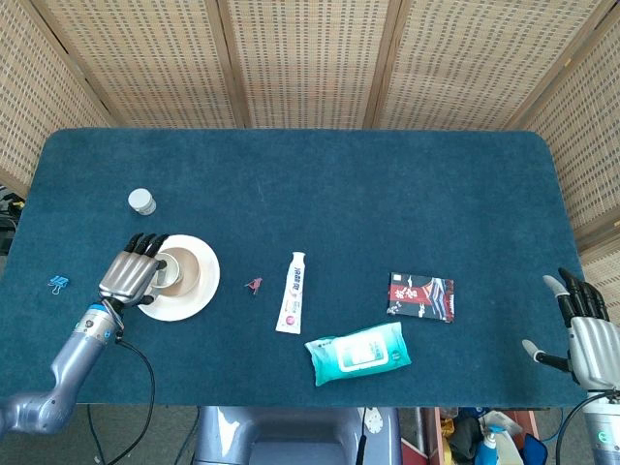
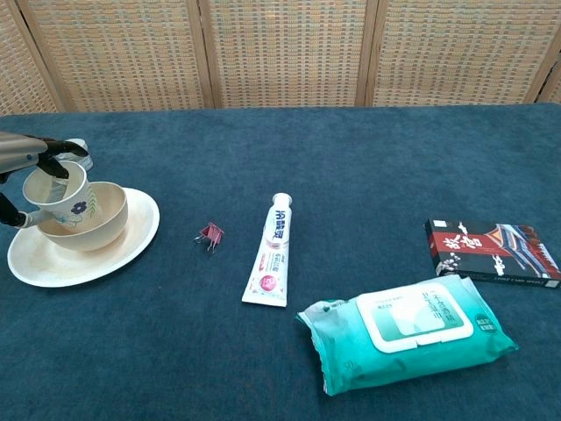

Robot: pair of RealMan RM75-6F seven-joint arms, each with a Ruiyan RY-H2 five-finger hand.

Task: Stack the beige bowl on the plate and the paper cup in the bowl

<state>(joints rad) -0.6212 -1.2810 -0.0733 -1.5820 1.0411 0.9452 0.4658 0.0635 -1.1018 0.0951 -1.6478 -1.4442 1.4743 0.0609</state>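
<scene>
A beige bowl (image 2: 98, 217) (image 1: 198, 273) sits on a cream plate (image 2: 96, 256) (image 1: 184, 307) at the table's left. A white paper cup (image 2: 60, 197) (image 1: 169, 268) with a blue flower print stands tilted inside the bowl, leaning on its left wall. My left hand (image 1: 134, 269) (image 2: 28, 158) grips the cup at its rim, fingers over the opening. My right hand (image 1: 583, 325) hangs at the table's right front corner, fingers apart and holding nothing; the chest view does not show it.
A small grey-lidded jar (image 1: 141, 201) stands behind the plate. Also on the cloth: a blue binder clip (image 1: 58, 283), a red clip (image 2: 210, 235), a toothpaste tube (image 2: 273, 251), a wet-wipes pack (image 2: 408, 331) and a dark box (image 2: 493, 250).
</scene>
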